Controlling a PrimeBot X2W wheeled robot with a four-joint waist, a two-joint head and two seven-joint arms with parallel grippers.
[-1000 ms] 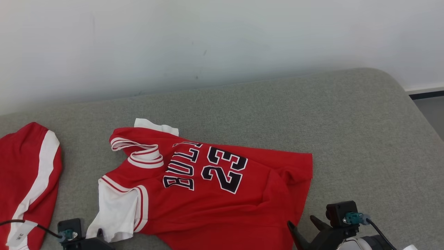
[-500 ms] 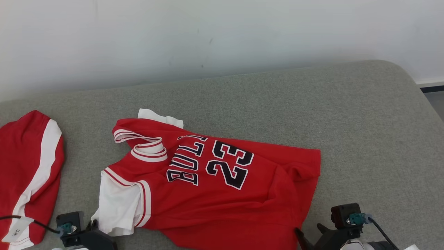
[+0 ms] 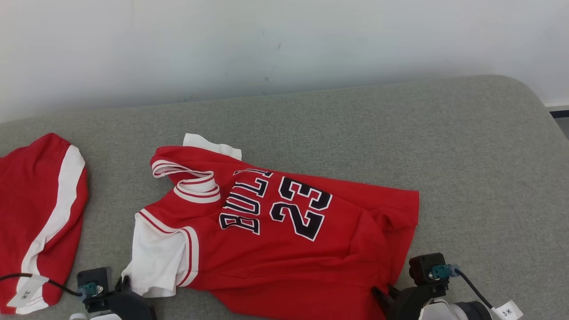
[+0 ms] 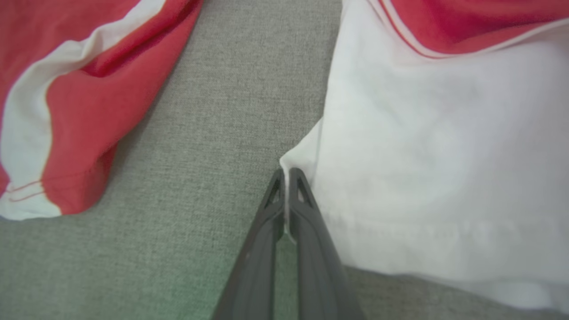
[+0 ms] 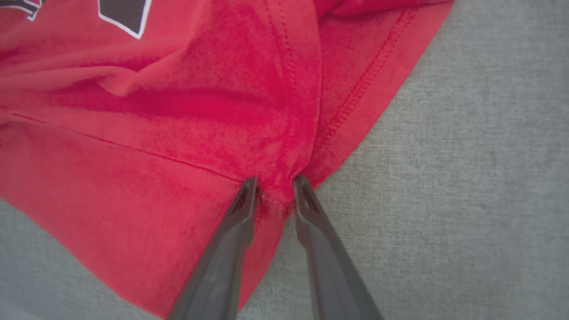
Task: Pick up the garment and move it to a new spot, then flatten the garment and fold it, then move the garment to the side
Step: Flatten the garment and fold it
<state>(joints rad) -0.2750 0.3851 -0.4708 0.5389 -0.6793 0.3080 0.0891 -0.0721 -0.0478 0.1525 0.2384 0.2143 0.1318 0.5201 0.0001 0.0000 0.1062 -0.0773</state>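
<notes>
Two pincers grip the jersey (image 3: pixel 284 231). The left gripper (image 4: pixel 286 171) has its jaws closed on the edge of the white sleeve (image 4: pixel 422 155), which spreads to its right. The right gripper (image 5: pixel 275 180) has the red hem (image 5: pixel 355 98) bunched between its tips, with the jersey body ahead and to the left. A second red garment (image 4: pixel 66 89) lies left of the left gripper.

Left gripper (image 4: pixel 286 174): two long dark grey fingers (image 4: pixel 262 249), matte, tapering to tips with triangular cut-outs. Right gripper (image 5: pixel 275 181): same build.

Head view, 7 o'clock: black box module (image 3: pixel 92 279), teal connector (image 3: pixel 89 290), thin black cable (image 3: pixel 58 285), white tag (image 3: pixel 24 295) marked "3*".

5 o'clock: second black module (image 3: pixel 424 266), teal plug (image 3: pixel 440 271), black lead (image 3: pixel 473 289), second marked tag (image 3: pixel 506 311), pale forearm shell (image 3: pixel 438 309).
</notes>
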